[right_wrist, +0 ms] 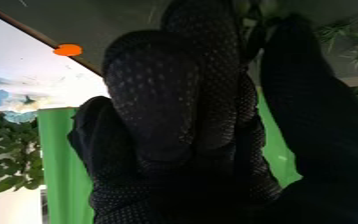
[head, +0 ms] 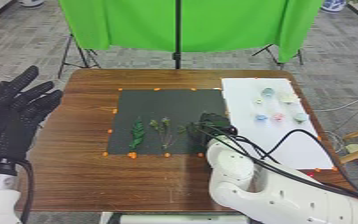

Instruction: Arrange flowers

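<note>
Head view: my right hand (head: 215, 121) is hanging by the black mat's (head: 158, 102) right edge, beside the white sheet (head: 242, 90) bearing pale flowers (head: 278, 117), and I cannot tell whether it is pinching anything. My left hand (head: 11, 112) is spreading at the worktop's (head: 82, 100) left edge, well apart from the leafy stems (head: 137, 134) lying on the mat between.

1 green backdrop (head: 127, 25) hangs behind the table (head: 87, 185) above grey floor (head: 29, 45).

On my desk (head: 158, 190), a mat (head: 158, 97) is lying left of a sheet (head: 291, 150); on the mat, a leaf (head: 137, 134) is lying left of stems (head: 166, 132); flowers (head: 278, 117) are resting on the sheet.
</note>
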Controlling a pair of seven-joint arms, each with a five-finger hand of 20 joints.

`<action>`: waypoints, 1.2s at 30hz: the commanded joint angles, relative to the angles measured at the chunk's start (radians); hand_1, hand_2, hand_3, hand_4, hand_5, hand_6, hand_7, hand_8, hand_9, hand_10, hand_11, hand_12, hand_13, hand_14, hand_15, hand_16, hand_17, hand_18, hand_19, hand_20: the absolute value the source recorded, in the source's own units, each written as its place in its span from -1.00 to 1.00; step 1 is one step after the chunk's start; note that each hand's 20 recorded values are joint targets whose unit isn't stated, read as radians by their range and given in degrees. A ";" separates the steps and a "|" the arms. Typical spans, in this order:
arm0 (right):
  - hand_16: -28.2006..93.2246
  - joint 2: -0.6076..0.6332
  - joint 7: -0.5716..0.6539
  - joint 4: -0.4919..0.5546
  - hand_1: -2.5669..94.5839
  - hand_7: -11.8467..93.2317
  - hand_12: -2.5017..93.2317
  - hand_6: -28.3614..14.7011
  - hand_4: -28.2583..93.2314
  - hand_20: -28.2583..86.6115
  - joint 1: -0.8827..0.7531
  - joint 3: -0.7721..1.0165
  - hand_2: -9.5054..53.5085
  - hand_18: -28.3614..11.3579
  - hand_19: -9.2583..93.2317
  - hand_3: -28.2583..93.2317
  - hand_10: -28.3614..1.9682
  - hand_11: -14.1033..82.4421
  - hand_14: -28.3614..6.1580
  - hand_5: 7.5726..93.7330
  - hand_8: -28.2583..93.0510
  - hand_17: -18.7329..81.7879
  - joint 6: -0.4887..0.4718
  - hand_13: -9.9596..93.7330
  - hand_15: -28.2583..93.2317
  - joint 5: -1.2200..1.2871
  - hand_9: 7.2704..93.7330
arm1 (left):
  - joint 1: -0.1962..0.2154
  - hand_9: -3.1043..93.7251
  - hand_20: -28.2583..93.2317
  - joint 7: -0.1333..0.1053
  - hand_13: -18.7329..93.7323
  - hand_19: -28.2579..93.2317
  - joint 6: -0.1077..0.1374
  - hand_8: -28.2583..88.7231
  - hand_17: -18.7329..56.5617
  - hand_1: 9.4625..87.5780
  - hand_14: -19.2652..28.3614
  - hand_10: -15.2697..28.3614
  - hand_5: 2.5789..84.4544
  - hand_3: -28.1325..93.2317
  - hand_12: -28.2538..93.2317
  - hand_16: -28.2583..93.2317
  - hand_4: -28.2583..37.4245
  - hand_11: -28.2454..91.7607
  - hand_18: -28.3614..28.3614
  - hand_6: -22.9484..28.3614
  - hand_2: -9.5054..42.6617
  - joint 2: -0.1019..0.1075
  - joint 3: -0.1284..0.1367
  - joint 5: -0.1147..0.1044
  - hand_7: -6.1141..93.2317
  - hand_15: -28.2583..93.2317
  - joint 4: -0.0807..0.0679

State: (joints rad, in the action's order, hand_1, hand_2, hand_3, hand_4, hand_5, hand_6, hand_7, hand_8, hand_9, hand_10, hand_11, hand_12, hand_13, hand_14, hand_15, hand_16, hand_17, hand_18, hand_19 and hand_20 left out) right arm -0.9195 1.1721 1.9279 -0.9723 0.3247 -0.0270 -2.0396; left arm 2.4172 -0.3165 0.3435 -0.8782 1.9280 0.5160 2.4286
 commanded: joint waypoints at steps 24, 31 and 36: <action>-0.24 0.177 -0.016 0.155 -0.40 -0.49 -0.57 0.03 -0.89 0.15 -0.198 0.220 -0.57 -0.64 1.00 0.63 0.03 -0.09 0.23 0.61 -0.69 0.49 -0.018 0.94 0.38 0.107 0.99 | 0.040 -0.30 -0.45 -0.002 -0.26 0.45 0.020 -0.69 -0.72 -0.74 0.91 0.60 -0.25 0.73 -0.36 -0.66 -1.00 -0.11 0.89 0.23 -0.31 -0.004 0.015 0.007 -0.59 0.21 0.012; -0.24 0.178 -0.066 0.186 -0.45 -0.48 -0.58 0.06 -0.86 0.16 -0.215 0.214 -0.44 -0.67 1.00 0.66 0.01 -0.08 0.16 0.68 -0.70 0.49 -0.036 0.94 0.38 0.136 1.00 | 0.035 -0.30 -0.45 -0.005 -0.26 0.45 0.024 -0.68 -0.72 -0.73 0.91 0.60 -0.24 0.73 -0.36 -0.66 -1.00 -0.11 0.89 0.23 -0.31 -0.001 0.012 0.002 -0.59 0.21 0.009; -0.24 0.162 -0.090 0.190 -0.45 -0.48 -0.58 0.08 -0.86 0.17 -0.193 0.181 -0.42 -0.69 1.00 0.66 0.01 -0.08 0.16 0.70 -0.70 0.49 -0.020 0.94 0.39 0.150 1.00 | 0.025 -0.30 -0.45 0.004 -0.26 0.45 0.022 -0.68 -0.72 -0.73 0.92 0.60 -0.24 0.73 -0.36 -0.66 -1.00 -0.11 0.89 0.23 -0.31 0.001 0.006 0.002 -0.59 0.21 0.006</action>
State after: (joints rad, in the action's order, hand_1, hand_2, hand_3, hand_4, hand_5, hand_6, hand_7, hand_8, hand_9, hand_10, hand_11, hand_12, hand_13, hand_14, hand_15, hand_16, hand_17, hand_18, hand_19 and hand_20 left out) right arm -0.7358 1.1162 2.1046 -1.1751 0.5492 -0.0495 -1.9095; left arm 2.4362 -0.3199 0.3535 -0.8774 1.9421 0.5181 2.4375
